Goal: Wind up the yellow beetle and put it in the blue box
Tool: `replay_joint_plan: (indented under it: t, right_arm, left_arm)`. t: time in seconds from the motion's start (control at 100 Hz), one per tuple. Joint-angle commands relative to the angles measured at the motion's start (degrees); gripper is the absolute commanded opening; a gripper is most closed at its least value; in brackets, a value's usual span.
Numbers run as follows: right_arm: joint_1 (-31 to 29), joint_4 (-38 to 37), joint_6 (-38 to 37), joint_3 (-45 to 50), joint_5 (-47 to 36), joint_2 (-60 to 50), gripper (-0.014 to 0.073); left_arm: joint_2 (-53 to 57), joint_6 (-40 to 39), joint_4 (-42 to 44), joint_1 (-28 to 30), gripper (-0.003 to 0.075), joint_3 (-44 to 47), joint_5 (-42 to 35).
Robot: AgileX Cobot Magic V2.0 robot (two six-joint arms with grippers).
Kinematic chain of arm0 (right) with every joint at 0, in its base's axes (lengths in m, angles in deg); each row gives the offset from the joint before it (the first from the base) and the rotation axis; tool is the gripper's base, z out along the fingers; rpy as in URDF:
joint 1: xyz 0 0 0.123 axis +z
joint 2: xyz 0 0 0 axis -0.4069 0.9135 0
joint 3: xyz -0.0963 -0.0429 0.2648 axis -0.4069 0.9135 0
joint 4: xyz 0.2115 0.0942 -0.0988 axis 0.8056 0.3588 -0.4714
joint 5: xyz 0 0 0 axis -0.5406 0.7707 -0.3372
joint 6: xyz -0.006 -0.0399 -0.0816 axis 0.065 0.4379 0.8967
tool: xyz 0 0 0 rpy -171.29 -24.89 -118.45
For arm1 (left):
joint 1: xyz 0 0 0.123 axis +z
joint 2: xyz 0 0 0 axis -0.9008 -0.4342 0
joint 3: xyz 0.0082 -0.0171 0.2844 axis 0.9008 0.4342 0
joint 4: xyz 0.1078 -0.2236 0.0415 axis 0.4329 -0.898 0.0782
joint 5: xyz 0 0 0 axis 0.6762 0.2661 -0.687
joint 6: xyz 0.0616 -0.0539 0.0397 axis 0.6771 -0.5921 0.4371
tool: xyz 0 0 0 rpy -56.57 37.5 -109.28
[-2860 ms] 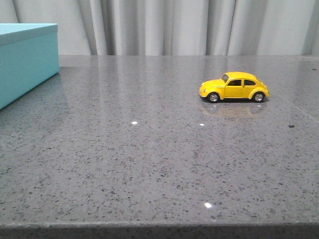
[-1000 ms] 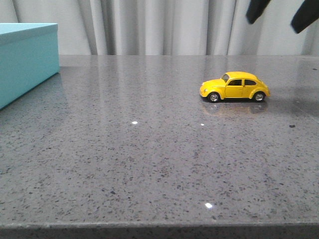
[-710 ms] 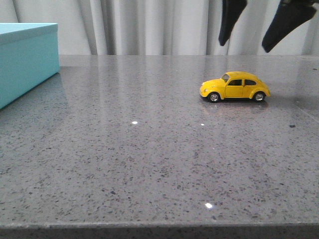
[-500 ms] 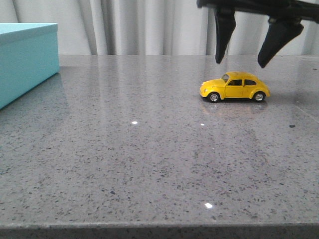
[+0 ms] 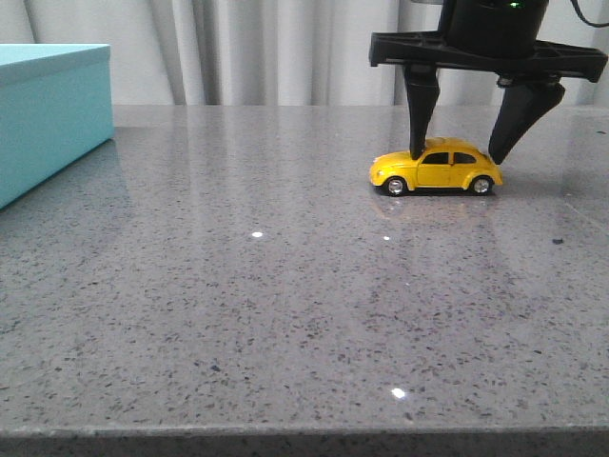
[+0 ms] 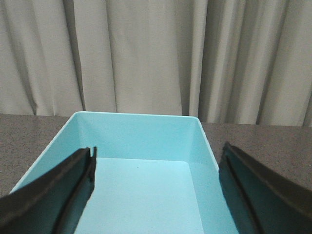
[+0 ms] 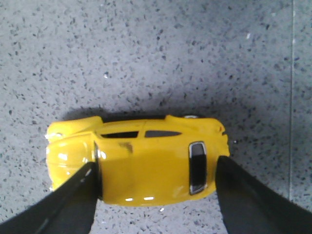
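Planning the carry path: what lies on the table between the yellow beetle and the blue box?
Nothing: in the front view, only bare speckled table lies between the yellow beetle and the blue box.

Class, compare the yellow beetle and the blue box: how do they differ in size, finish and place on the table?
Size: the beetle is far smaller than the box.
Finish: the beetle is glossy yellow with dark windows; the box is matte turquoise, open-topped and empty in the left wrist view.
Place: the beetle stands on the table's right under the right tool; the box sits at the left edge.
Both rest on the grey table.
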Motion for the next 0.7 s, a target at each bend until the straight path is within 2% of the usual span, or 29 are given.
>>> replay_joint_plan:
  t: [0.0,0.17,0.35,0.59,0.69]
  right_arm:
    - [-0.1,-0.9,0.0,-1.8,-0.7,-1.9,0.0508]
    - [-0.5,-2.2,0.0,-1.8,0.7,-2.0,0.0508]
    - [-3.9,-4.9,0.0,-1.8,5.9,-2.0,0.0508]
    - [-8.2,-12.5,1.2,-1.7,11.9,-2.2,0.0508]
    - [-9.2,-13.3,1.4,-1.7,12.7,-2.2,0.0508]
  left_arm:
    - [-0.6,-0.1,0.0,-0.4,0.0514,-2.0,-4.1]
    - [-0.6,-0.1,0.0,-0.4,0.0514,-2.0,-4.1]
    - [-0.6,-0.1,0.0,-0.4,0.0514,-2.0,-4.0]
    - [-0.6,-0.1,0.0,-0.4,0.0514,-2.0,-3.7]
    - [-0.6,-0.1,0.0,-0.4,0.0514,-2.0,-3.7]
